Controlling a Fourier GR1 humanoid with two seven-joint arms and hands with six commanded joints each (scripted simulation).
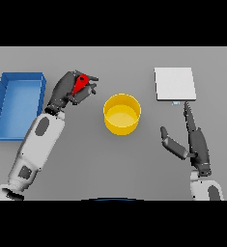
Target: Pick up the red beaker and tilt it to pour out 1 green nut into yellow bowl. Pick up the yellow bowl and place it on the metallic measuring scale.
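Two robot hands show over the grey tabletop [86,154]. Left robot hand [69,89] grasps the red beaker [79,83], left of the yellow bowl [121,114]. Right robot hand [192,140] is released, fingers straight, just below the metallic measuring scale [175,83]. One blue bin [18,103] stands far left.

Left hand [69,90] grips the red beaker [79,83] left of the yellow bowl [121,114].

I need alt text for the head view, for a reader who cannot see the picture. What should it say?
The left robot hand grips a red beaker above the grey table, left of a yellow bowl. A blue bin sits at far left and a metallic scale at upper right. The right robot hand rests open below the scale.
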